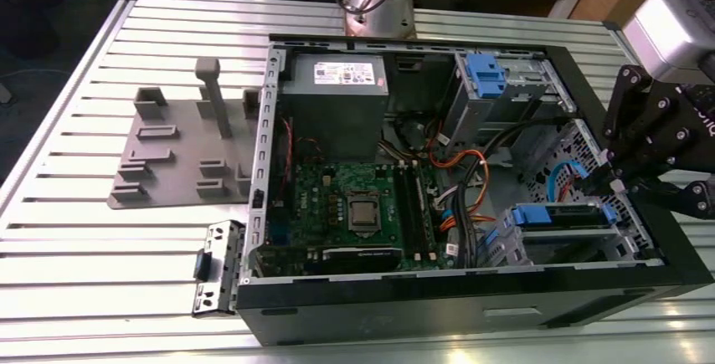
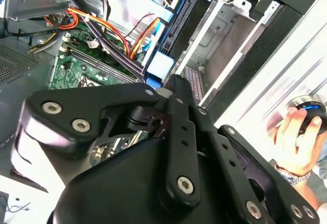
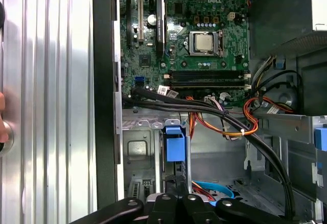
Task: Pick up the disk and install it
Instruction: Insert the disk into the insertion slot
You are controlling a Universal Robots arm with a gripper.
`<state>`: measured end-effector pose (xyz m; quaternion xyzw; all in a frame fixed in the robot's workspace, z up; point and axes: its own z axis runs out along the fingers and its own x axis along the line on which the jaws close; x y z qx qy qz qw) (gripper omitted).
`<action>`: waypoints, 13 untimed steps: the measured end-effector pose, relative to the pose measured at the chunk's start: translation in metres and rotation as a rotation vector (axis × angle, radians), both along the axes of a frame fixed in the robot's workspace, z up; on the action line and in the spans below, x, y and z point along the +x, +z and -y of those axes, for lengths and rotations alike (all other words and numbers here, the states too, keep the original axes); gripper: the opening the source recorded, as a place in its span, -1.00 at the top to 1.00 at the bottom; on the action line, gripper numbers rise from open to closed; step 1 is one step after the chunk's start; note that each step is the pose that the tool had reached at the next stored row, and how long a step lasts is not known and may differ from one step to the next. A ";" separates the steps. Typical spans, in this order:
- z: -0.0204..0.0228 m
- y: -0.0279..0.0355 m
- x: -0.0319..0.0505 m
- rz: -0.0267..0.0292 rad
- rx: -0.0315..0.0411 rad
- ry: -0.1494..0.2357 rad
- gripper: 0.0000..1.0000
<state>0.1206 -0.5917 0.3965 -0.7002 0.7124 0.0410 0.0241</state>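
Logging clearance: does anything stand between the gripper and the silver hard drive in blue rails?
Nothing visible: in the first wrist view the black gripper hangs right at the blue-railed silver disk, and the black cable bundle passes beside them.

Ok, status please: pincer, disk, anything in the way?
Pincer at the drive bay, right at the disk. Disk sits in the bay. Black cables close by; hand outside the case.
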 end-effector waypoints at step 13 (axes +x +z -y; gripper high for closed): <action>0.0000 -0.0022 0.0028 -0.0005 0.0002 0.000 0.80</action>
